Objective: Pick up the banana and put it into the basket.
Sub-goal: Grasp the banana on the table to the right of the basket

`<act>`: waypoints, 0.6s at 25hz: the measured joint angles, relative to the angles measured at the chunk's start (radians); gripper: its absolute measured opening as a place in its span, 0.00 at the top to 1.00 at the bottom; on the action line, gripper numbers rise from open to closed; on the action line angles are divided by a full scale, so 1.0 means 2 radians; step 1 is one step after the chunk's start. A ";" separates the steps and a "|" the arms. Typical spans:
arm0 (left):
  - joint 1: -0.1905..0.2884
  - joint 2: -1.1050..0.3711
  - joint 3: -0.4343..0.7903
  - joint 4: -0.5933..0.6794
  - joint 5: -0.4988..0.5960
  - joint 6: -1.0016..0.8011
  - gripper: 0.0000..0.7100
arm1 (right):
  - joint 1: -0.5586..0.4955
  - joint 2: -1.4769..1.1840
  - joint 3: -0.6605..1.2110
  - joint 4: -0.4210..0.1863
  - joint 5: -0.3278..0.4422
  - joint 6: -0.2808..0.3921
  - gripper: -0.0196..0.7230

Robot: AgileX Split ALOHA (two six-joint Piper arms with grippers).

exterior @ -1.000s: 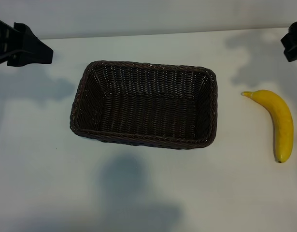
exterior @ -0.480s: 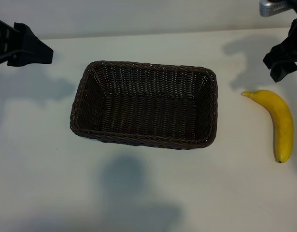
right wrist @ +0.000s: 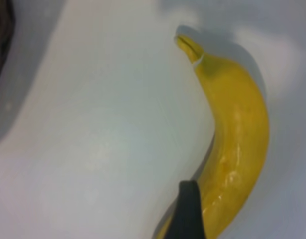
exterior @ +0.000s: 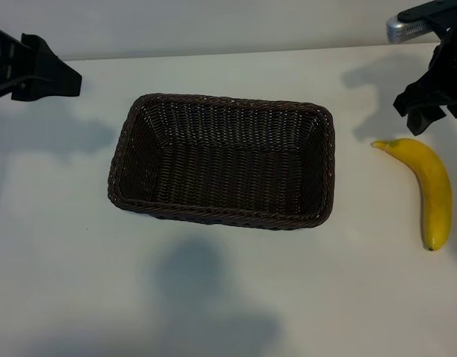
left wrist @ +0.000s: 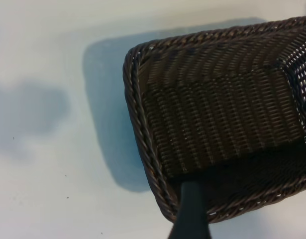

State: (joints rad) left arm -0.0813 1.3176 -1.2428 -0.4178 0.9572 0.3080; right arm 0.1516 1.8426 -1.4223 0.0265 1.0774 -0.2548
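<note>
The yellow banana (exterior: 430,186) lies on the white table at the right, with its stem end toward the back; nothing touches it. The dark brown wicker basket (exterior: 221,216) stands empty in the middle. My right gripper (exterior: 432,111) hovers open just behind the banana's stem end. In the right wrist view the banana (right wrist: 237,134) lies below one dark finger (right wrist: 190,211). My left gripper (exterior: 42,74) is parked open at the back left. Its wrist view shows a corner of the basket (left wrist: 143,134) beyond one finger (left wrist: 191,211).
The white tabletop (exterior: 213,297) surrounds the basket on all sides. The arms cast soft shadows on it. The table's far edge runs along the back, just behind both grippers.
My right gripper has come in from the back right edge, down and to the left, toward the banana's stem end. The left arm, banana and basket have not moved.
</note>
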 joint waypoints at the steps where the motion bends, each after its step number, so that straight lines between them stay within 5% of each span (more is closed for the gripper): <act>1: 0.000 0.000 0.000 0.000 -0.002 0.000 0.14 | 0.000 0.005 0.000 0.000 -0.002 0.000 0.14; 15: 0.000 0.000 0.000 0.000 -0.019 0.001 0.14 | -0.022 0.027 0.020 -0.020 -0.017 0.029 0.15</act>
State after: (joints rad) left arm -0.0813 1.3176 -1.2428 -0.4178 0.9201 0.3098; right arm 0.1086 1.8975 -1.3824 -0.0137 1.0428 -0.1965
